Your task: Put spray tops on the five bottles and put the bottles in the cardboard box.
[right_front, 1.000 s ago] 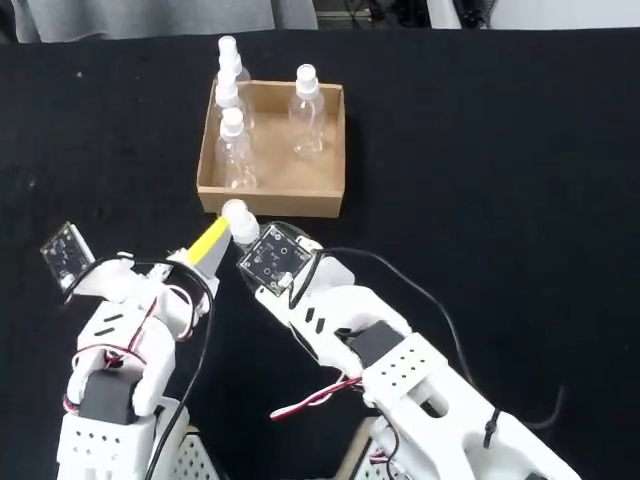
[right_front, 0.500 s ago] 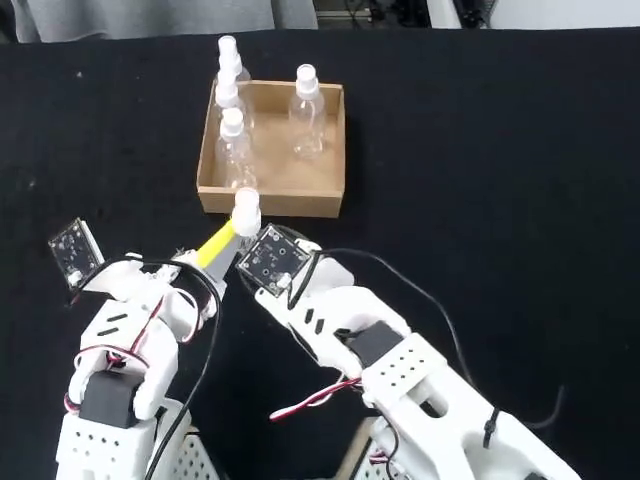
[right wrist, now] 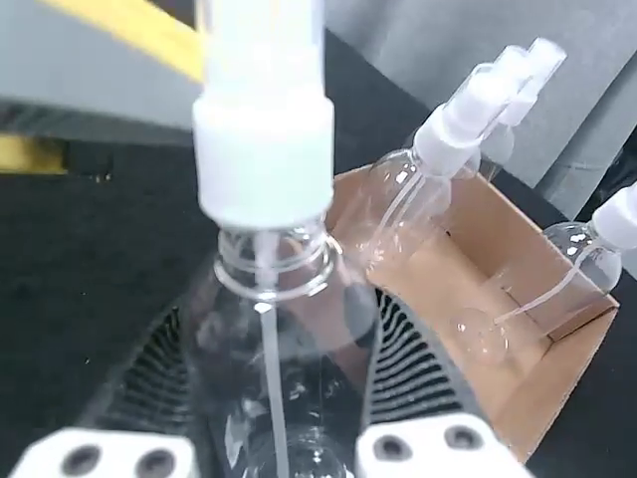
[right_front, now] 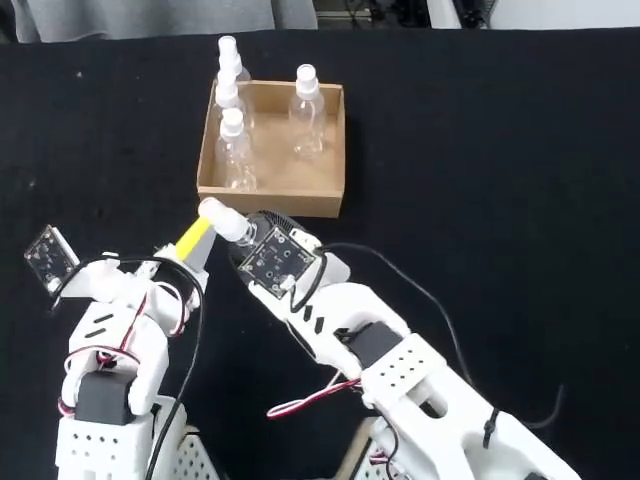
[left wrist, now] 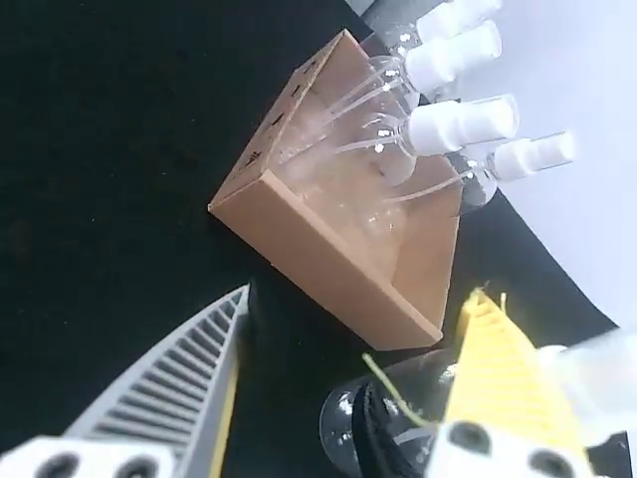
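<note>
My left gripper [left wrist: 358, 299] is wide open and holds nothing. It is just in front of the cardboard box [right_front: 270, 200], near the box's left corner. Its yellow finger [right_front: 193, 238] is right beside the spray top [right wrist: 264, 149]. The top sits on the bottle [right wrist: 254, 339], with its tube inside. My right gripper [right wrist: 284, 324] squeezes that bottle tight, also in front of the box. Four other bottles [right_front: 305, 110] with tops stand at the box.

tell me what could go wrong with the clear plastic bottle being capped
The white spray top sits high on the clear plastic bottle, neck threads showing; it could drop off if the right gripper tilts it more. The front wall of the brown cardboard box is close, so the bottle might bump it.
</note>
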